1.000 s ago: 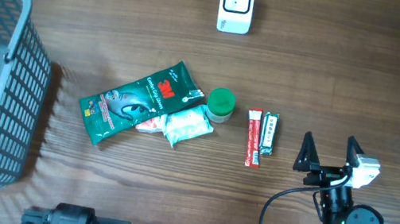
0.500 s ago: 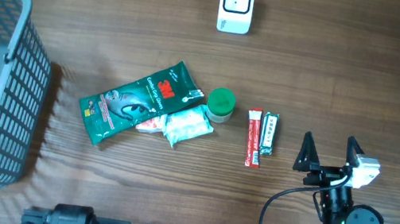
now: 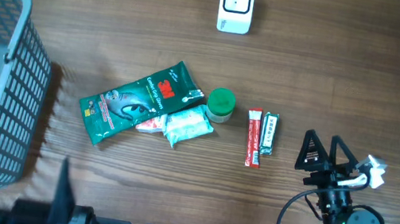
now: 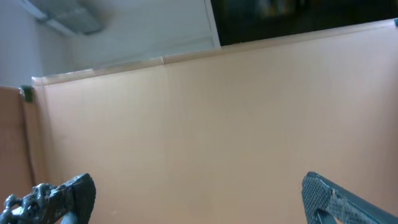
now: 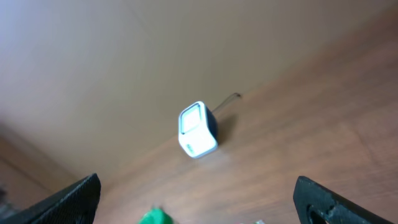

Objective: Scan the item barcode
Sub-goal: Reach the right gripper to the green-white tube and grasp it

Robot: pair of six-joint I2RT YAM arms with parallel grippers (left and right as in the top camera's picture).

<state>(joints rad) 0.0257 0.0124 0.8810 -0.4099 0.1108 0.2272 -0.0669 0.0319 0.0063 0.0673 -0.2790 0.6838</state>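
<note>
The white barcode scanner (image 3: 235, 5) stands at the table's far edge, and it also shows in the right wrist view as the scanner (image 5: 198, 129). Several items lie mid-table: a green 3M packet (image 3: 141, 103), a white-green packet (image 3: 186, 126), a green-lidded jar (image 3: 220, 104), a red stick pack (image 3: 254, 137) and a dark green stick pack (image 3: 269, 133). My right gripper (image 3: 330, 155) is open and empty, just right of the stick packs. My left gripper (image 3: 14, 179) is open at the front left. In its own view the left gripper (image 4: 199, 205) faces a beige wall.
A grey mesh basket (image 3: 21, 100) stands at the left edge of the wooden table (image 3: 350, 79). The jar's green lid (image 5: 155, 217) peeks in at the bottom of the right wrist view, between the right gripper's (image 5: 199, 202) wide-apart fingers.
The left gripper's fingers have come into the overhead view at the bottom left. The right gripper has turned slightly and its camera end has shifted right. The items have not moved.
</note>
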